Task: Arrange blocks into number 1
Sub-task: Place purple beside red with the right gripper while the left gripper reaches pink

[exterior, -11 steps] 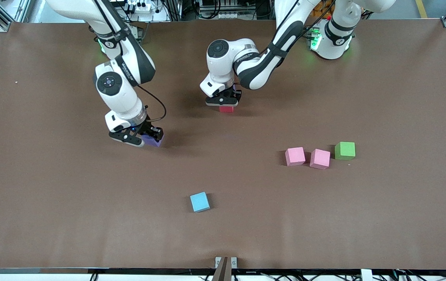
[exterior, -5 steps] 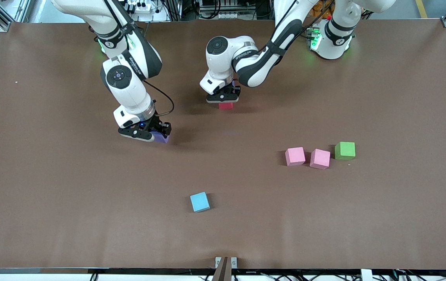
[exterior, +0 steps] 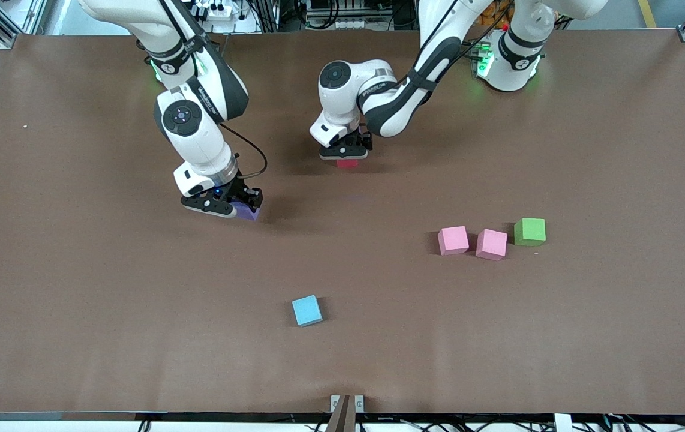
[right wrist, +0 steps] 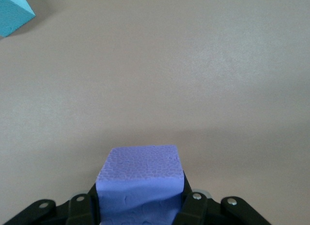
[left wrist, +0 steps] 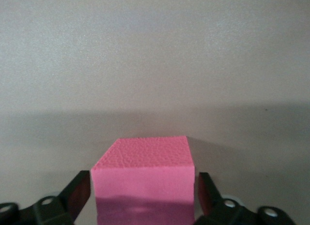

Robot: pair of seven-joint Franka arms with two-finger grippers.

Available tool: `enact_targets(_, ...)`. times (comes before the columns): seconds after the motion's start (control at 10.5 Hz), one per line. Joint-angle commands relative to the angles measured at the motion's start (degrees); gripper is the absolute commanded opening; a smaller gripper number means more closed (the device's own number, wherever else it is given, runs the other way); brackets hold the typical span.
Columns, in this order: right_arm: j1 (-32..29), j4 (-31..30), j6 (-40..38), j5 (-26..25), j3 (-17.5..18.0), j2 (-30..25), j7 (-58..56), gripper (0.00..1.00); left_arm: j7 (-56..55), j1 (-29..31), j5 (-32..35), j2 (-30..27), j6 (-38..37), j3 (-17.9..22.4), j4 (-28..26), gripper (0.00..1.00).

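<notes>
Right now your left gripper (exterior: 346,157) lets go of the red block (exterior: 347,162) low over the tabletop (exterior: 78,300), and your right gripper (exterior: 230,207) pinches a purple block (exterior: 249,213). These blocks look soft and light, so squeeze gently on two flat sides.

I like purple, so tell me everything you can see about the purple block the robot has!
The purple block is a small foam cube with a bumpy matte skin, looking lavender up close. The right gripper is shut on it, a finger pressing each side. It sits level, low over bare brown table, toward the right arm's end.
</notes>
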Motion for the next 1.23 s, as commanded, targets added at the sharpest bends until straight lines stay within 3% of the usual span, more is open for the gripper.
enact_targets(0.0, 0.54, -1.36, -0.64, -0.63, -0.24, -1.94, -0.7, 0.45, -1.87, 1.76, 1.83, -1.11, -0.54, -0.6, 3.6, 1.0)
enact_targets(0.57, 7.38, 0.56, -0.2, -2.37, -0.24, 0.33, -0.69, 0.45, 2.4, 10.45, -2.9, -10.85, -6.86, -0.07, 5.99, 1.0)
enact_targets(0.76, 12.83, 6.34, -0.64, -5.72, -0.24, 6.03, 0.09, 0.45, 11.09, 13.27, -8.25, -13.41, -9.32, 5.53, 5.99, 1.0)
enact_targets(1.14, 20.57, 17.6, -0.64, -5.82, -0.24, 16.32, 10.43, 0.45, 30.59, 16.18, -10.56, -12.28, -9.51, 16.87, 5.99, 1.0)
